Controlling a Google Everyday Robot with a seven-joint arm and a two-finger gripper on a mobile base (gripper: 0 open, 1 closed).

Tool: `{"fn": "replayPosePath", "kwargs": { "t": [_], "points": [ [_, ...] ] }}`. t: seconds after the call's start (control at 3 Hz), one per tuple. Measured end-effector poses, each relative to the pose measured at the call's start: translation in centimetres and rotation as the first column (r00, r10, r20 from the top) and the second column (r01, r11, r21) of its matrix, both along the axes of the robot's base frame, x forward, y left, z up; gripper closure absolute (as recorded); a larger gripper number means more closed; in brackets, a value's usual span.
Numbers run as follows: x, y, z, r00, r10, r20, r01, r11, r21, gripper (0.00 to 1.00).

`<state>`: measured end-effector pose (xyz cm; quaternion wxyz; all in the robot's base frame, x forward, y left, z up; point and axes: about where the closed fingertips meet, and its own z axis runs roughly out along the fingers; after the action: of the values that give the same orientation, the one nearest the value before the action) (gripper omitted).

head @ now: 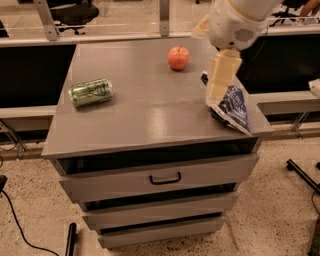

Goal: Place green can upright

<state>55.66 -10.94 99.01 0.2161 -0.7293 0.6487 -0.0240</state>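
Note:
The green can lies on its side near the left edge of the grey cabinet top, its silver ends facing left and right. My gripper hangs from the white arm at the upper right. It is above the right side of the top, over the far end of the chip bag, far to the right of the can. It holds nothing that I can see.
A red apple stands at the back middle of the top. A blue and white chip bag lies at the right edge. The cabinet has drawers with a handle below. Glass partitions and an office chair stand behind.

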Motion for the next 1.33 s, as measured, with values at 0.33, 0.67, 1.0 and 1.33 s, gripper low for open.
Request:
{"fn": "replayPosePath", "kwargs": {
  "t": [0.33,0.67,1.0,1.33],
  "points": [
    [4.7,7.8,1.0,0.9806,0.187,0.057,-0.186,0.982,-0.024,0.0],
    [7.1,15.6,0.2,0.939,0.338,0.061,-0.335,0.94,-0.059,0.0],
    [7.9,22.1,-1.4,0.9079,0.416,0.054,-0.407,0.905,-0.129,0.0],
    [8.2,26.2,-4.8,0.916,0.4,-0.025,-0.398,0.897,-0.193,0.0]
  ]
}}
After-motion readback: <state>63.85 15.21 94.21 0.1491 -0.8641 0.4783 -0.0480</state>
